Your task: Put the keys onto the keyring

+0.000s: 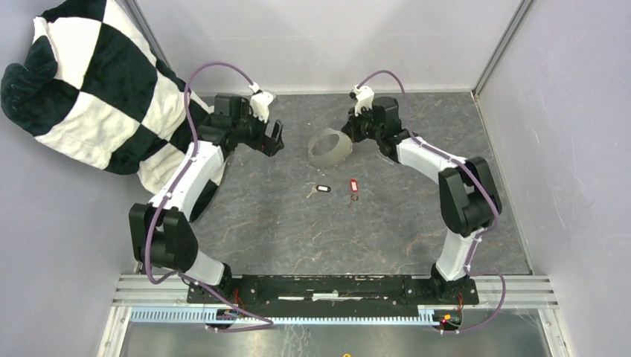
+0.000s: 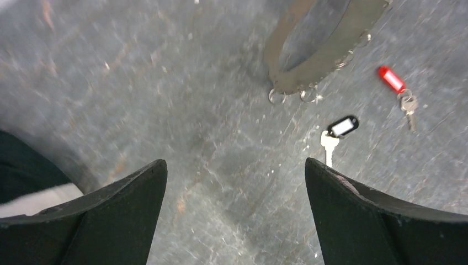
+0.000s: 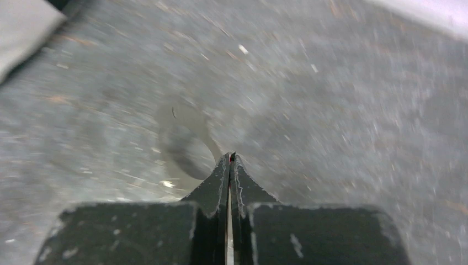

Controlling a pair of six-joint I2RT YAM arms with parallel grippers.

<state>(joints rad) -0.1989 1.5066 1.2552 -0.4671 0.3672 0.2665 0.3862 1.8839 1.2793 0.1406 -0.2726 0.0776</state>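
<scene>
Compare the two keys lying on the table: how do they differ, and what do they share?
The black-tagged key has a black tag with a white label; the red-tagged key has a red tag. The black-tagged key lies nearer the left arm, the red-tagged key nearer the right arm. Both lie flat on the table, untouched, apart from the keyring.

The table (image 1: 283,223) is dark grey, veined and scuffed. Near its middle lie the black-tagged key (image 1: 322,188) and, just beside it, the red-tagged key (image 1: 353,183) – apart, not touching. Behind them the keyring (image 1: 327,156) hangs tilted from the right gripper – a checkered cloth (image 1: 89,82) drapes over the far left corner
</scene>
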